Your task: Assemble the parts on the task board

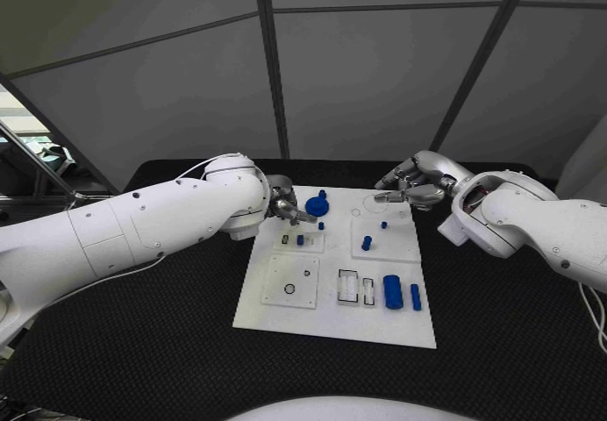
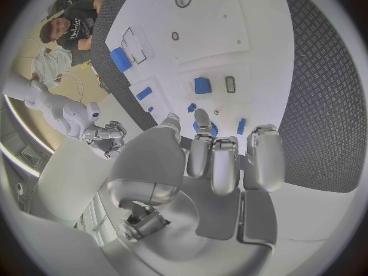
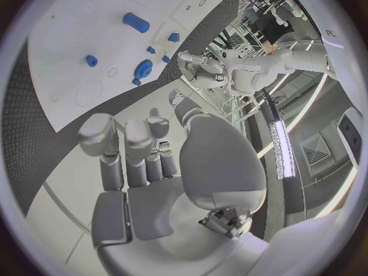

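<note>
Fingers of my left robot hand (image 1: pixel 286 207) curl beside the round blue part (image 1: pixel 317 207) at the task board (image 1: pixel 332 323)'s far edge, apparently holding nothing, ready to seat it.

One white task board (image 1: pixel 332 303) carries about nine blue parts (image 1: pixel 392 291), flanked by two robot hands (image 1: pixel 286 207).

The head camera looked steeply down at the task board (image 1: pixel 335 289) on the counter (image 1: pixel 152 342). Each wrist camera sat close behind its own hand, facing the board's far end, which all three views shared.
</note>
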Controlling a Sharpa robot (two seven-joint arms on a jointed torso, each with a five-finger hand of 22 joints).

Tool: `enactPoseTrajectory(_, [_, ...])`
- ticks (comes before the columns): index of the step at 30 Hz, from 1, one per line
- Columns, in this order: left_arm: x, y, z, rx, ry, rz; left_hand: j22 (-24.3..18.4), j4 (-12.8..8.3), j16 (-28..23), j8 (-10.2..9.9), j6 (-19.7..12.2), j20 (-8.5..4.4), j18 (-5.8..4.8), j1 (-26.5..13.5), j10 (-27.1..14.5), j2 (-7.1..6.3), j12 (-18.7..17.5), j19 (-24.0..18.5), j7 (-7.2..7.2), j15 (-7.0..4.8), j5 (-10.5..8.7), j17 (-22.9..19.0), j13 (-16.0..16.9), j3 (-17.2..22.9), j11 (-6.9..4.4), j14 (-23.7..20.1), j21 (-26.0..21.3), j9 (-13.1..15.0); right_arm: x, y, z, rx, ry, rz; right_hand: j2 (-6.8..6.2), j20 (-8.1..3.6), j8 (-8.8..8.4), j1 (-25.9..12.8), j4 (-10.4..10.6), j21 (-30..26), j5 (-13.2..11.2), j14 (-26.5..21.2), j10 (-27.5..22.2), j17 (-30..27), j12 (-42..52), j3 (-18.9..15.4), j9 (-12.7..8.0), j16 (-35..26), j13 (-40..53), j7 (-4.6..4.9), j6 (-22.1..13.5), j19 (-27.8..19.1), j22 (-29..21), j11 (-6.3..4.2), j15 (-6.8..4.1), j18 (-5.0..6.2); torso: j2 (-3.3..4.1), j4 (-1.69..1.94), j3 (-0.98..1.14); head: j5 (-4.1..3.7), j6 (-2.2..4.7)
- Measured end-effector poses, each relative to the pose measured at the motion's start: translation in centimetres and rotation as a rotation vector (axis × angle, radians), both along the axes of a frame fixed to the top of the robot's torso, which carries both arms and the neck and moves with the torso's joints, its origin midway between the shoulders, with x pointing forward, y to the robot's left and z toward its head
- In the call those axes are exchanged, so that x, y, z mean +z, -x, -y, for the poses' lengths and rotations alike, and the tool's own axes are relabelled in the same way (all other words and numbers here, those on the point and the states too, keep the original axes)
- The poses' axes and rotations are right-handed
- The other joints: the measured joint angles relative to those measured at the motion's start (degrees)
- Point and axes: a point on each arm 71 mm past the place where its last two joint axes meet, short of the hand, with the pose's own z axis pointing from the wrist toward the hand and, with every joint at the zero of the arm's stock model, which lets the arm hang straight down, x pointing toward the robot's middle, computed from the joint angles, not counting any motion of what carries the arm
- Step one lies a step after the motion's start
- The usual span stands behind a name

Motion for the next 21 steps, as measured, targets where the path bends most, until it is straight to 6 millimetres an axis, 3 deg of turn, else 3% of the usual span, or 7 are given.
enactPoseTrajectory(2, [0.5,-0.2,-0.2,0.004,0.002,0.005,0.00,0.00,0.00,-0.13,0.00,-0.02,-0.01,1.16,0.00,0.23,-0.69,-0.36,0.00,0.00,0.00,0.00,0.00,0.00,0.00,0.00,-0.46,0.03,0.0,0.0,0.1,-0.001,0.000,0.000,0.00,0.00,0.00,0.00,0.00,0.00,0.00,0.00,0.00,0.00,0.00,0.00,0.00,0.00,0.00,0.00,0.00,0.00,0.00,0.00,0.00,0.00,0.00,0.00,-0.01,-0.04,0.05])
enactPoseTrajectory(8, [1.8,-1.2,-1.2,0.033,-0.003,0.027,-1.38,-0.33,0.00,-3.35,-1.15,0.32,0.06,4.69,0.00,1.11,-1.72,-1.57,0.32,0.00,0.00,0.00,0.01,-0.32,0.00,0.00,-1.79,-2.54,0.0,0.0,0.1,-0.002,0.001,0.000,0.00,0.00,0.00,0.00,0.00,0.00,0.00,0.00,0.00,0.00,0.00,0.00,0.00,0.00,0.00,0.00,0.00,0.00,0.00,0.00,0.00,0.00,0.05,0.00,-0.02,-0.19,0.15])
enactPoseTrajectory(9, [1.9,-1.3,-1.3,0.035,-0.004,0.028,-1.49,-0.29,0.00,-3.84,-1.15,0.32,0.74,4.86,0.00,1.20,-1.81,-1.57,0.32,0.00,0.00,0.00,0.01,-0.51,0.00,0.00,-1.95,-3.06,0.0,0.0,0.1,-0.002,0.001,0.000,0.00,0.00,0.00,0.00,0.00,0.00,0.00,0.00,0.00,0.00,0.00,0.00,0.00,0.00,0.01,0.00,0.00,0.00,0.00,0.00,0.00,0.00,0.07,-0.01,-0.02,-0.16,0.18])
enactPoseTrajectory(10, [2.0,-1.4,-1.4,0.037,-0.006,0.027,-1.57,-0.16,0.00,-4.20,-1.15,0.47,2.71,4.87,0.00,1.21,-1.96,-1.72,0.32,0.00,0.00,0.00,0.01,-0.64,0.00,0.00,-2.00,-3.44,0.0,0.0,0.1,-0.001,0.001,0.000,0.00,0.00,0.00,0.00,0.00,0.00,0.00,0.00,0.00,0.00,0.00,0.00,0.00,0.00,0.00,0.00,0.00,0.00,0.00,0.00,0.00,0.00,0.07,-0.02,-0.01,-0.10,0.18])
enactPoseTrajectory(21, [1.6,-1.3,-1.6,0.025,-0.026,0.007,-1.69,0.32,0.00,-5.50,-0.56,0.52,2.59,5.00,-0.15,1.11,-2.00,-1.77,0.91,0.00,0.00,0.00,0.01,-2.38,0.15,0.00,-2.00,-5.21,0.0,0.0,0.1,-0.002,0.001,-0.001,0.00,0.00,0.00,0.00,0.00,0.01,0.00,0.00,0.00,0.00,0.00,0.00,0.00,0.00,0.01,0.00,0.00,0.00,0.01,0.00,0.00,-0.01,-0.01,-0.02,0.00,0.06,0.09])
